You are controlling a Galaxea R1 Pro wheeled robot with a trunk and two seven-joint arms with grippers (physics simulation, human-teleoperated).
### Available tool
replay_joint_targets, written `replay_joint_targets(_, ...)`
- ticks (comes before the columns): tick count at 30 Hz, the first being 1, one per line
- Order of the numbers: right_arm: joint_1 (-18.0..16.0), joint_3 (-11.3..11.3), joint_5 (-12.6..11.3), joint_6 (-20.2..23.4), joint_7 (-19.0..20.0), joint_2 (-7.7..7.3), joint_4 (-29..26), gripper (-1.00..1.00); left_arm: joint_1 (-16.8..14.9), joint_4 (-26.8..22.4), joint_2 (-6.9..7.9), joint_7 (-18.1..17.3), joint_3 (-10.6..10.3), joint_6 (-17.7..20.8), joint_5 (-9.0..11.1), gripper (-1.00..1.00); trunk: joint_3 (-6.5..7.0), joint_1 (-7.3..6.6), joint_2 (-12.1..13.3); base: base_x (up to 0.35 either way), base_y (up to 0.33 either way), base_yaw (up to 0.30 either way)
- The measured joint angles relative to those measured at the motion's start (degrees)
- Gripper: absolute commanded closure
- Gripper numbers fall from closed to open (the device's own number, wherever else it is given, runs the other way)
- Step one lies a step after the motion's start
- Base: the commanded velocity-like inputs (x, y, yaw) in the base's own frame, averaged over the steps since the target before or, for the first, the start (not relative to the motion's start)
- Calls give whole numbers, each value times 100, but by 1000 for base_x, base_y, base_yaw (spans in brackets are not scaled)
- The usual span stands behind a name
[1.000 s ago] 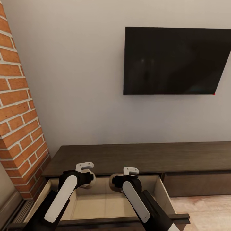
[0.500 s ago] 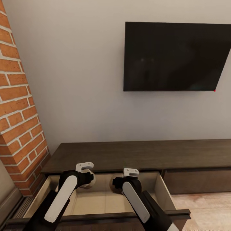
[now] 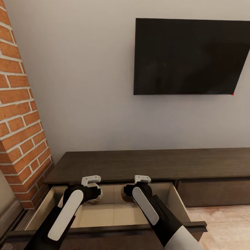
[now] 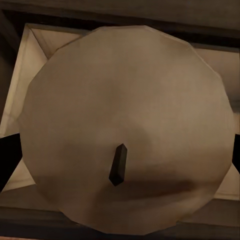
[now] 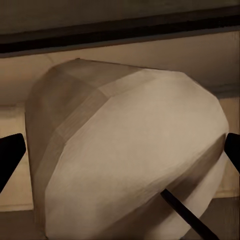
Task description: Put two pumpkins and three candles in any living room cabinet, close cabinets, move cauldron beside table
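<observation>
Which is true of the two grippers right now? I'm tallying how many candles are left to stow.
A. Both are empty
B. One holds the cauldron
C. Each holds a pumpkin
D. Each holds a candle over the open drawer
D: the left gripper and right gripper each clamp a candle, above the cabinet's open pale drawer.

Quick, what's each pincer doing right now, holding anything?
Left pincer: closed on a candle, over the open drawer.
Right pincer: closed on another candle, over the same drawer.
</observation>
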Motion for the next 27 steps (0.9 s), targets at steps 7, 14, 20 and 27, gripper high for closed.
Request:
replay_joint_targets(7,-143,-1,-22,-17,5,3,327,100,-4,188,-10,1,0,-2,3,100,-126,154,-281,0,0,0)
replay_joint_targets(14,-166,8,11,-14,257,5,399,100,-9,199,-10,3,0,-2,2,100,-252,308,-562,0,0,0)
replay_joint_targets(20,-182,7,75,-5,415,8,536,100,-9,199,-5,6,0,-1,0,100,-380,346,-615,0,0,0)
replay_joint_targets(27,-292,6,92,-88,439,10,759,100,-9,199,-4,1,0,-9,-20,100,-535,364,-624,0,0,0)
